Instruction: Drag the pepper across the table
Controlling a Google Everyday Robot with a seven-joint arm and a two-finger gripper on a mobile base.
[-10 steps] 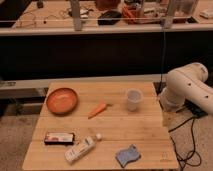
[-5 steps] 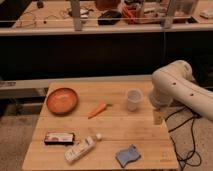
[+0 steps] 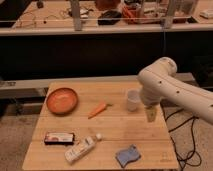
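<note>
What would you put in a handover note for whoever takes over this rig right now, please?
The claw hangs high over the right side of the table, just right of the white cup and well apart from the pepper.
The pepper lies mid-table, between the orange bowl and the cup.
Done: nothing yet, the pepper is not yet reached.
Left: bring the claw to the pepper, make contact, and drag it across the table.

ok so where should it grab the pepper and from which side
Grip the pepper across its middle, coming straight down from above. It lies flat on the table, slender and slanted, so closing across its narrow width looks surest. Bare wood surrounds it, and the bowl and cup stand apart from it. The claw hangs over the table's right part, by the cup.
</note>
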